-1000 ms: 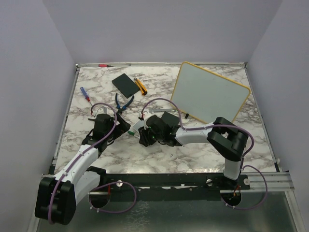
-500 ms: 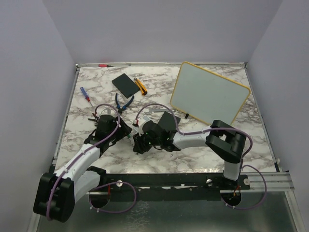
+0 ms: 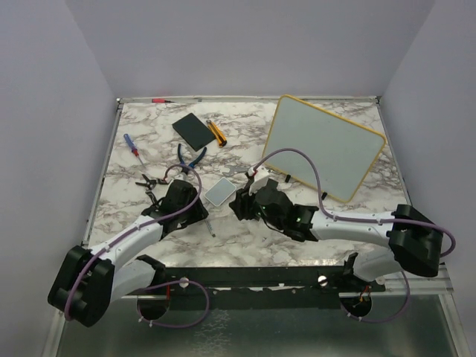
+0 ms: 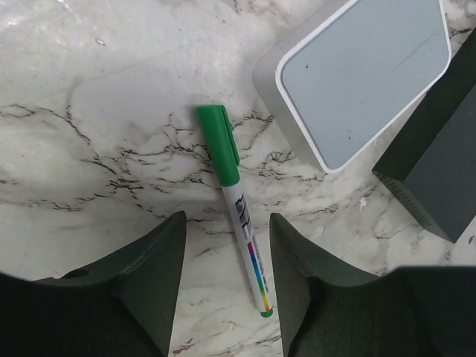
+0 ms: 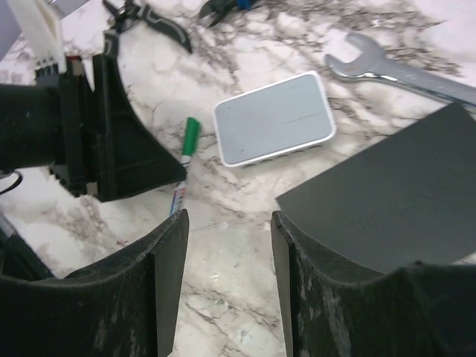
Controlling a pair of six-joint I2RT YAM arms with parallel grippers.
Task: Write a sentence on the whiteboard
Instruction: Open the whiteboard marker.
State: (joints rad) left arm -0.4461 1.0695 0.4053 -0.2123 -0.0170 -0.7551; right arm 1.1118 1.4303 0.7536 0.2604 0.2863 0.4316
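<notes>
Left gripper (image 4: 227, 223) — jaws half-wide, astride the marker (image 4: 236, 197), nothing held. Right gripper (image 5: 227, 223) — jaws apart, empty. Whiteboard (image 3: 320, 145): far right, well apart, blank. Risk: marker lies skewed, near one finger; close and you may roll it aside.
</notes>
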